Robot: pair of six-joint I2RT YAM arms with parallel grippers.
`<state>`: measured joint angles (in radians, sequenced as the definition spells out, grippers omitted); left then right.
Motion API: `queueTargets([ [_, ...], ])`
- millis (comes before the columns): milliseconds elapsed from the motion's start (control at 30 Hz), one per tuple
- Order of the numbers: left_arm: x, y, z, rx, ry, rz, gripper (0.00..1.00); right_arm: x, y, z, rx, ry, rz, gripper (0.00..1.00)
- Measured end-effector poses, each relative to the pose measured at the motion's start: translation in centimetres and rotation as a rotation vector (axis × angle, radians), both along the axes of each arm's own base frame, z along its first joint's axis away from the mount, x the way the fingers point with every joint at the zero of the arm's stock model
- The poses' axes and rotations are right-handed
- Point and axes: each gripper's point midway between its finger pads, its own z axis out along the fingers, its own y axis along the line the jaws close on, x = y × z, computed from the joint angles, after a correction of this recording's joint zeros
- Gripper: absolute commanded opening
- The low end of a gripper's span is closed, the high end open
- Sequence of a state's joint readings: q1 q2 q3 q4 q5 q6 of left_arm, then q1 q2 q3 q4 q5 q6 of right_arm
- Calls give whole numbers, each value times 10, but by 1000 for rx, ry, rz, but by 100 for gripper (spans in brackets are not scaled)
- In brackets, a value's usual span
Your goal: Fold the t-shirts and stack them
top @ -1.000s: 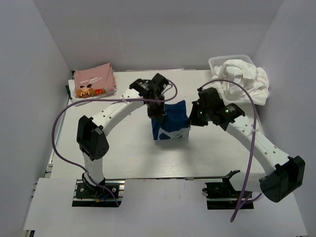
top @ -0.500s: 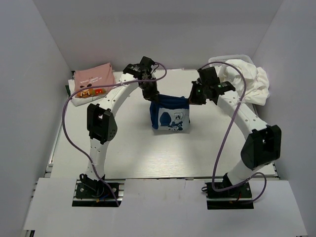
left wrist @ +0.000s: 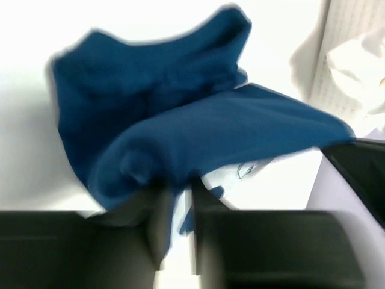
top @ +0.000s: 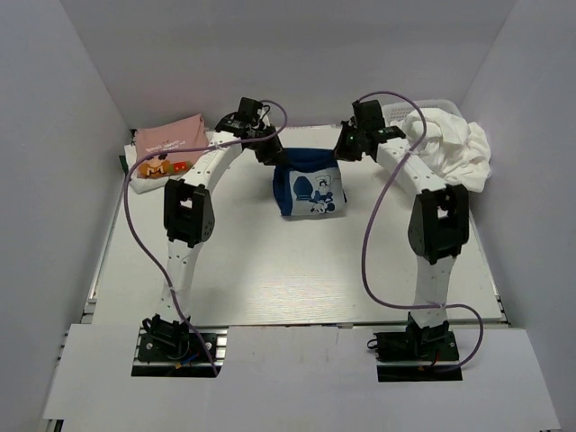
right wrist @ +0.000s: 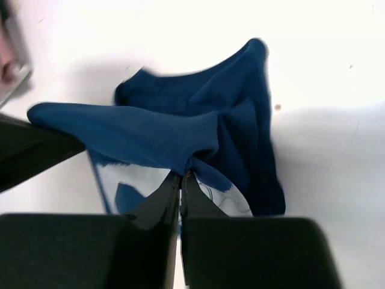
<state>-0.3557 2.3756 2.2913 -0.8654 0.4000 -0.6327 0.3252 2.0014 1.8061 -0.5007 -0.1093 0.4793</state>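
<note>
From above, you have both arms stretched toward the far side of the table. Your left gripper and right gripper each hold 1 upper corner of the navy blue t-shirt. It hangs between them in the middle of the far half, its top edge drawn across. A white cartoon print shows on the side facing you. You cannot tell whether the lower hem touches the tabletop. The pink t-shirt lies folded in the far left corner, well apart from the navy one. The white t-shirts sit in a loose heap at the far right.

In the left wrist view, which is blurred, your 2 fingers stand nearly together with only a slim gap. A fold of the navy cloth is caught between them, so this grip is on the shirt. The cloth bunches above the fingers and runs off to the right. The white mesh basket shows at the upper right with white cloth in it.

In the right wrist view, your 2 fingers are clenched tight on a pinch of the navy shirt. From there a taut band of cloth runs to the left, and the rest drops away over the white table.
</note>
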Motion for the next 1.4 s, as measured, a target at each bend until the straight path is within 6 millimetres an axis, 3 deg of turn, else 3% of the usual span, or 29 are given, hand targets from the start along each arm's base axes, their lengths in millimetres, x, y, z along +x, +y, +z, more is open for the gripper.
queueTargets([
  [33, 9, 0, -6, -12, -11, 8, 73, 9, 0, -11, -3, 1, -12, 23],
  [100, 29, 0, -18, -39, -34, 27, 97, 24, 2, -38, -11, 21, -27, 40],
  [133, 40, -2, -21, -65, -44, 34, 100, 34, 3, -50, -17, 30, -28, 68],
  [167, 52, -2, -25, -89, -62, 42, 100, 45, 5, -63, -20, 36, -27, 83],
  [200, 61, -2, -28, -108, -75, 47, 100, 56, 7, -72, -24, 37, -24, 90],
  [267, 69, 3, -36, -121, -80, 62, 100, 75, 12, -82, -30, 18, -6, 90],
  [333, 70, 10, -36, -122, -89, 75, 100, 77, 13, -80, -37, 6, 11, 90],
  [400, 67, 17, -28, -114, -98, 82, 100, 75, 12, -62, -31, -31, 21, 90],
  [500, 63, 17, 4, -104, -158, 70, 100, 46, 6, -29, -14, -60, 36, 90],
  [667, 37, -12, 68, -148, -267, -11, 100, -6, 3, 26, 84, -151, 68, 90],
  [733, 24, -27, 84, -177, -292, -59, 100, -18, 5, 32, 131, -171, 81, 90],
  [800, 11, -44, 88, -206, -293, -111, 100, -29, 9, 19, 167, -154, 94, 90],
  [900, -12, -61, 63, -223, -214, -168, 100, -44, 10, -20, 182, -61, 95, 90],
  [1067, -64, -57, -37, -175, 68, -175, 100, -66, 4, -84, 154, 92, 71, 90],
  [1133, -79, -51, -62, -152, 146, -162, 100, -77, 0, -101, 140, 139, 68, 90],
  [1300, -94, -36, -80, -98, 217, -143, 100, -93, -5, -129, 97, 219, 77, 90],
  [1400, -106, -22, -84, -73, 241, -126, 100, -95, -5, -131, 76, 212, 99, 90],
])
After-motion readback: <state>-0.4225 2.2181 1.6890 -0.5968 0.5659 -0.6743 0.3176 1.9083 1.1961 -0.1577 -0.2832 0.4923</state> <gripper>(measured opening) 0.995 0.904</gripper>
